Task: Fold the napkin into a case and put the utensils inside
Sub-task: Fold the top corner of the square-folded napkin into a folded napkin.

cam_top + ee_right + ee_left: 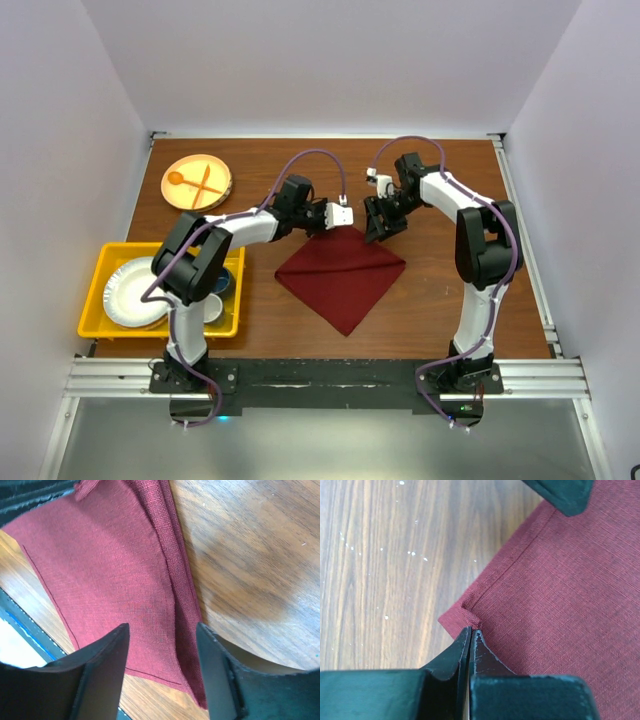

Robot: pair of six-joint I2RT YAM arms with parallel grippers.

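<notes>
The maroon napkin [342, 275] lies in the middle of the table, folded in layers into a diamond. My left gripper [343, 227] is at its far corner. In the left wrist view the jaws [471, 632] are shut, with the napkin [560, 595] puckered at their tips. My right gripper [381, 229] hangs over the far right edge. In the right wrist view its jaws [162, 630] stand open astride the layered edge of the napkin [100, 565]. The utensils are on the orange plate, and the case is out of view.
An orange plate [180, 200] with an orange spoon and fork sits at the back left. A yellow tray [100, 262] at the left holds white plates [135, 292] and a blue dish [222, 284]. White walls close in the table on three sides.
</notes>
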